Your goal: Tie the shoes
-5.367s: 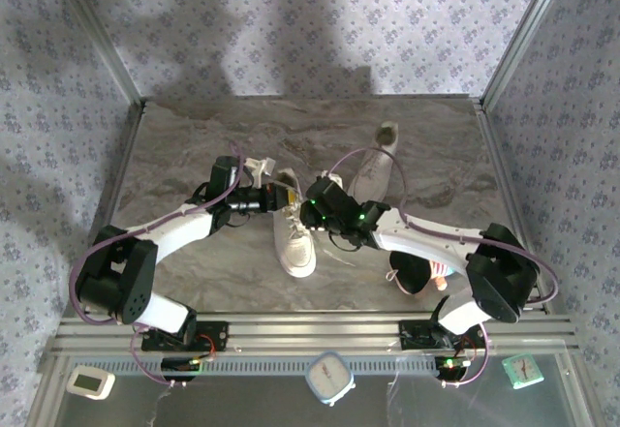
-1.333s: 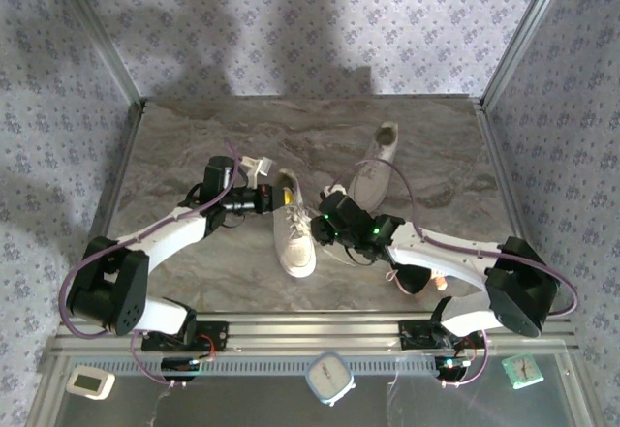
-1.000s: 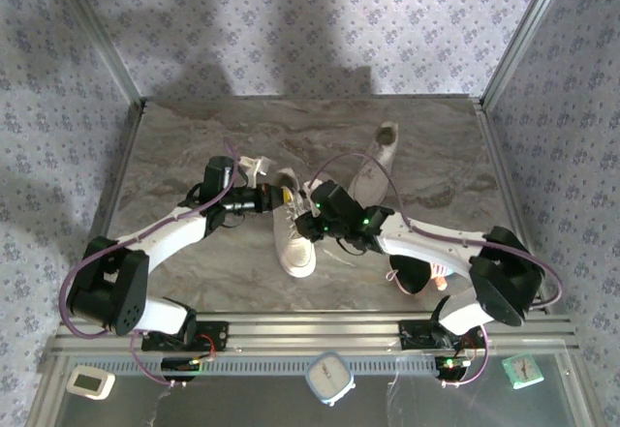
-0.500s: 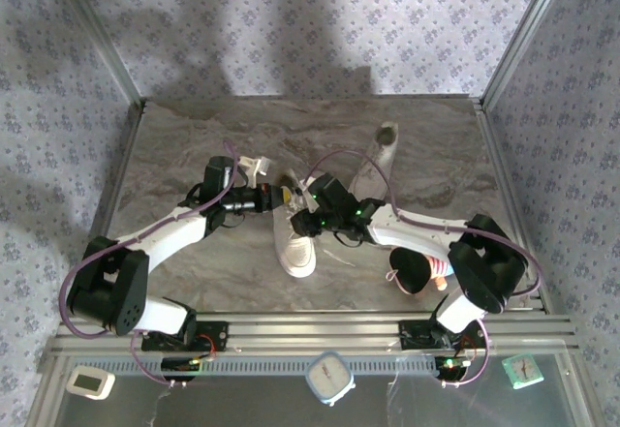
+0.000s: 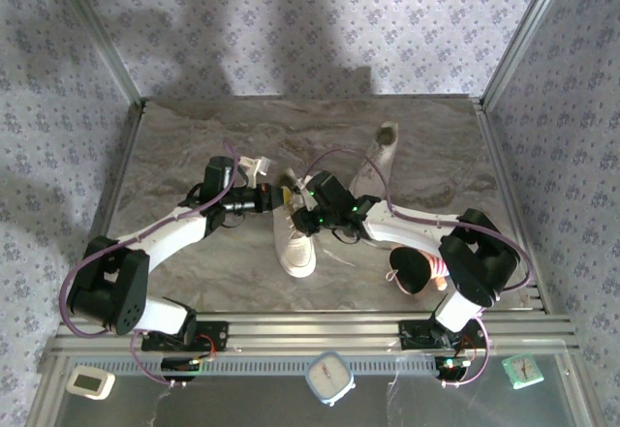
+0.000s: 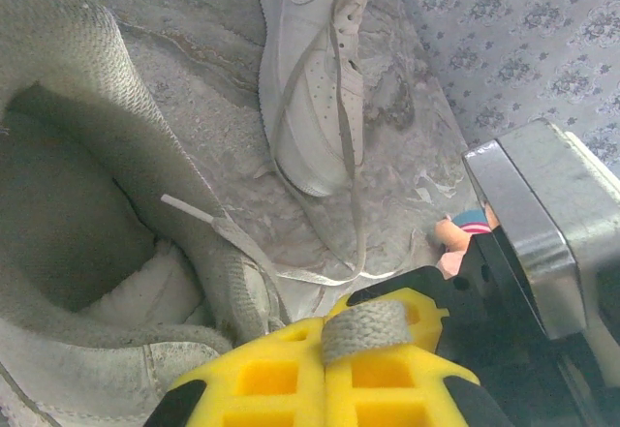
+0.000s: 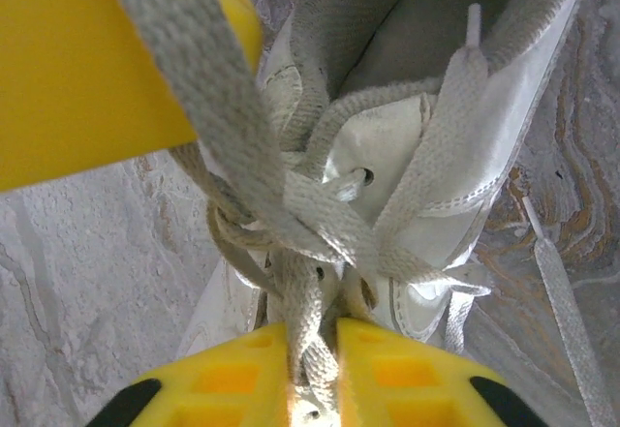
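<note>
My right gripper (image 7: 312, 350) is closing on one lace (image 7: 300, 291); my left gripper (image 6: 325, 354) squeezes the other lace (image 6: 366, 325). The shoe (image 7: 383, 170) lies just below them, heel end ahead.

This is a robot laboratory cell and not a home: a white-and-black left robot arm (image 5: 170, 233) and a matching right robot arm (image 5: 418, 224) are bolted on a ribbed aluminium rail (image 5: 310, 333) at the near edge of a grey marble-patterned desk (image 5: 194, 137). Around the desk stand thin aluminium frame posts (image 5: 518, 35) that carry pale lilac flower-print wall panels (image 5: 320, 20), like a built test booth. In front of the rail lie three small timers: a white rectangular timer (image 5: 89, 381), a round blue-and-white timer (image 5: 328, 377) and a green square timer (image 5: 523, 370).
</note>
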Robot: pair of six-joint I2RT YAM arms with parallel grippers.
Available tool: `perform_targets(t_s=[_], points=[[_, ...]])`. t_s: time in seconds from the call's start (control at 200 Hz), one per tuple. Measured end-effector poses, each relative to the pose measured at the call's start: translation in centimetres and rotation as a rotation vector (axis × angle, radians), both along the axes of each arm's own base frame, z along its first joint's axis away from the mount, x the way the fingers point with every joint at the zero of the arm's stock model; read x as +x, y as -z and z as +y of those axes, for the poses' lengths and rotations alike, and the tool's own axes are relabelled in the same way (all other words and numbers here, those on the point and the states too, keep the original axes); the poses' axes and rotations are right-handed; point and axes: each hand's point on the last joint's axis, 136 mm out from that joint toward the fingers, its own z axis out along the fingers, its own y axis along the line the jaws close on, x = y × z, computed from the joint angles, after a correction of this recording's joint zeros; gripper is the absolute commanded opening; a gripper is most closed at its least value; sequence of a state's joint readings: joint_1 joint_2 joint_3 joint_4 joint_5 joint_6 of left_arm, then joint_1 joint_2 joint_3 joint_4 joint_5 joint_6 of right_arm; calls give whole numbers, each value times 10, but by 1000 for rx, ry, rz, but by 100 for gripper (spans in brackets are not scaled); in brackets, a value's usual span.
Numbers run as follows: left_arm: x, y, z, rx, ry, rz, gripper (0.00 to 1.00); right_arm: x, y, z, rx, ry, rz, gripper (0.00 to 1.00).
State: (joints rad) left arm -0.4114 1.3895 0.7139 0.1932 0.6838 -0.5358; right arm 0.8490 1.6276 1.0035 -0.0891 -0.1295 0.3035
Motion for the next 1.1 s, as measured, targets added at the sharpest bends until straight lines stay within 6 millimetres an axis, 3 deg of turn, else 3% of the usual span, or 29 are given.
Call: perform_targets(t_s=[0.195,0.555,1.099], points=[[0,0,0,0,0,0,0,-1,-5,0,11,-5,-5,6],[2,0,2,0,-7,0,0,-17,-35,-5,61,-24,-49,2],[0,3,3,8,-7,17,0,-37,-17,-8,48,-84,-1,0]])
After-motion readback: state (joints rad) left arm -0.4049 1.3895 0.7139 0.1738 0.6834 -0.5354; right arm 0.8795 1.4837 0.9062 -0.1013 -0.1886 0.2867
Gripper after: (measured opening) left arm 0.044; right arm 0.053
